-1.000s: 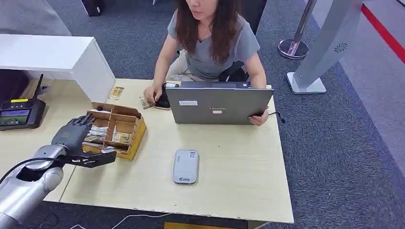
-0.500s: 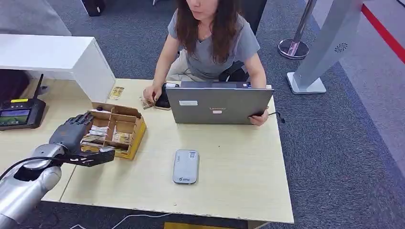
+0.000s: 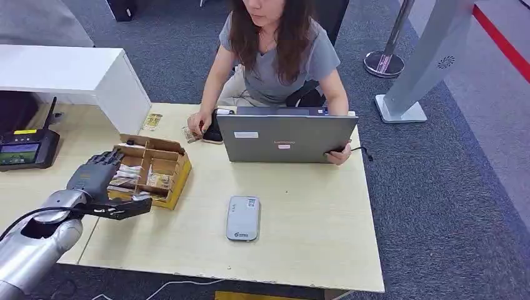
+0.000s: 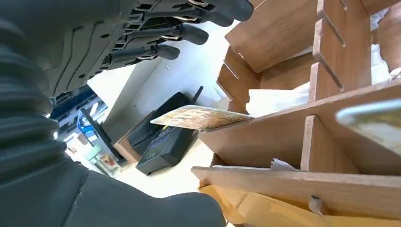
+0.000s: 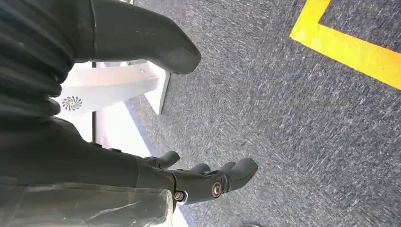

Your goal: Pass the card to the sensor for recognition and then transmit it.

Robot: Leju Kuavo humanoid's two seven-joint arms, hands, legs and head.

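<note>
Little has changed over the last second: the left hand (image 3: pixel 94 177) still hovers at the box (image 3: pixel 164 150), at nine o'clock on the table (image 3: pixel 312 250), having only wavered slightly. Its fingers (image 4: pixel 189 33) are spread and hold nothing. A card (image 4: pixel 201 117) juts from a compartment beside the thumb, ungrasped. The sensor (image 3: pixel 243 218) lies at six o'clock, well apart. The right hand (image 5: pixel 208 179) hangs over carpet, fingers loose, empty. The pick-up looks not yet begun.
</note>
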